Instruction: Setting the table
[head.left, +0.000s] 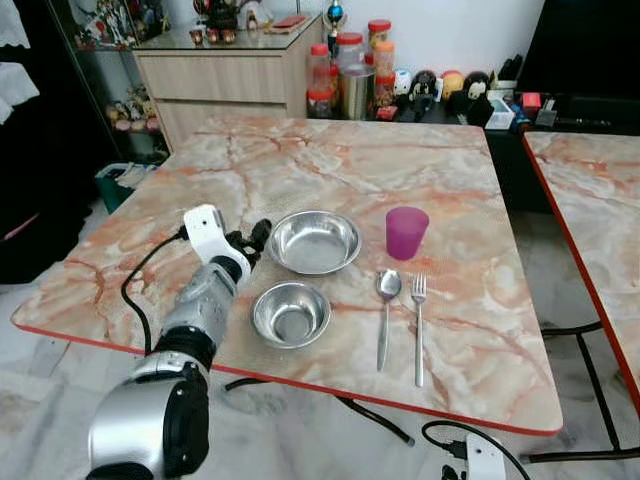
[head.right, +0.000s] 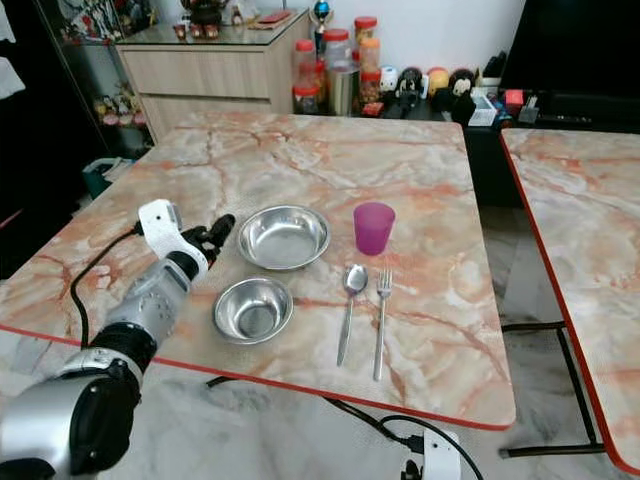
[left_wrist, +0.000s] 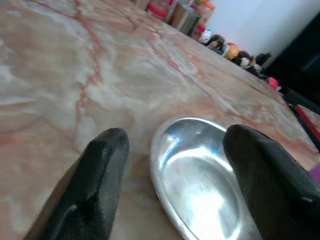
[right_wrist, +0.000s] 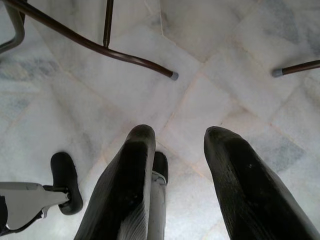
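The left gripper (head.left: 258, 238) hovers low over the table (head.left: 300, 160), jaws wide open and empty, just beside the rim of the larger bowl (head.left: 314, 241). The small bowl (head.left: 291, 313), spoon (head.left: 386, 310) and fork (head.left: 419, 325) lie near the front edge. The right gripper (right_wrist: 175, 150) hangs over the floor (right_wrist: 210, 65), jaws open, holding nothing.

A pink-veined marble table (head.left: 300, 170) with a red edge is seen, and a second like it (head.left: 600, 220) stands apart beside it. A wooden dresser (head.left: 230, 80) and jars (head.left: 345, 70) are set beyond. The floor (right_wrist: 200, 100) is laid in pale marble tiles. The wall (head.left: 440, 30) is white.
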